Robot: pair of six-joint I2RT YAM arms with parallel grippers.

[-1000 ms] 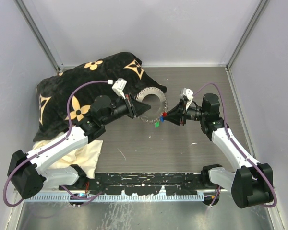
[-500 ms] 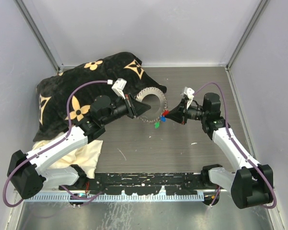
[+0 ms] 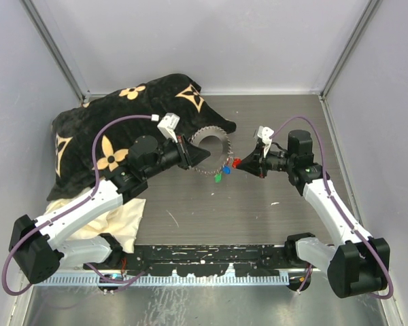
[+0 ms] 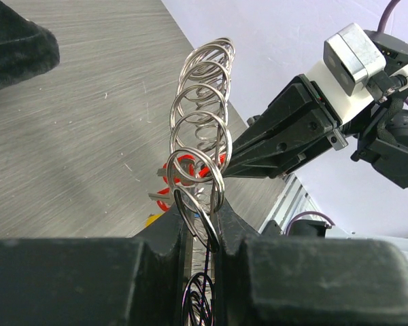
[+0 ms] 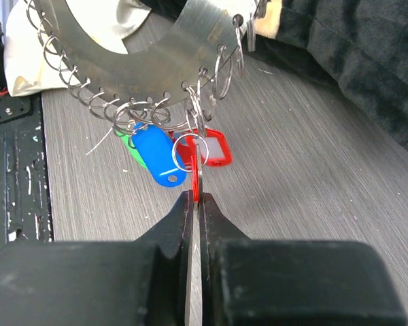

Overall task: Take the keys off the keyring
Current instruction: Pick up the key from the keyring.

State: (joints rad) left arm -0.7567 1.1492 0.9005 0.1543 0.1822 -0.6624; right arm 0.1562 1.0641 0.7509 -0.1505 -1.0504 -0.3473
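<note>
Two grips: left tool (image 4: 202, 229) on keyring (image 5: 144, 46), right tool (image 5: 196, 201) on key (image 5: 196, 184).

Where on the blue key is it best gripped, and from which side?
Probably the blue key by its rounded free end, approached from the side away from the keyring, pinching its flat faces. Its top is crowded by wire loops, with the red key and green key beside it; the free end sticks out clear.

txt: none legible | labels/brands: none | nos/signs: none | views: all 3
</note>
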